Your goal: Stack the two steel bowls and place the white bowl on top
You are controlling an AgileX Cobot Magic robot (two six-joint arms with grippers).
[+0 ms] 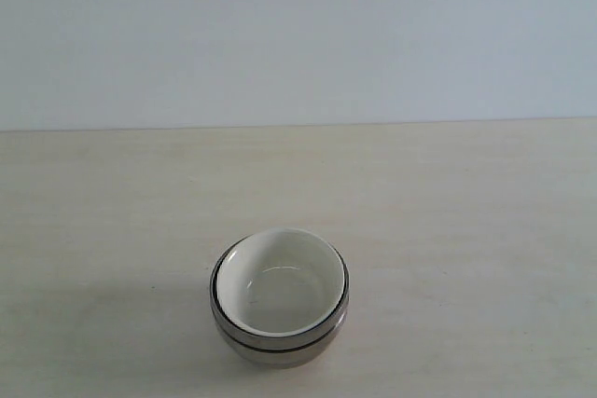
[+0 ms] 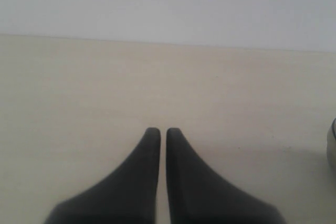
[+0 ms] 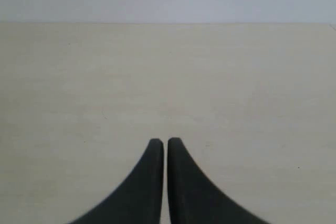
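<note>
In the exterior view the two steel bowls [image 1: 280, 337] sit nested one in the other on the pale table, near its front middle. The white bowl [image 1: 283, 279] rests inside the upper one, upright, its cream inside showing. Neither arm appears in that view. My left gripper [image 2: 159, 129] is shut and holds nothing; it hovers over bare table, with a sliver of a steel bowl [image 2: 332, 148] at the frame's edge. My right gripper [image 3: 162, 140] is likewise shut with nothing between its dark fingers, and no bowl shows in its view.
A pale wooden table [image 1: 466, 230] runs back to a plain white wall [image 1: 298, 34]. Nothing else stands on the table in any view.
</note>
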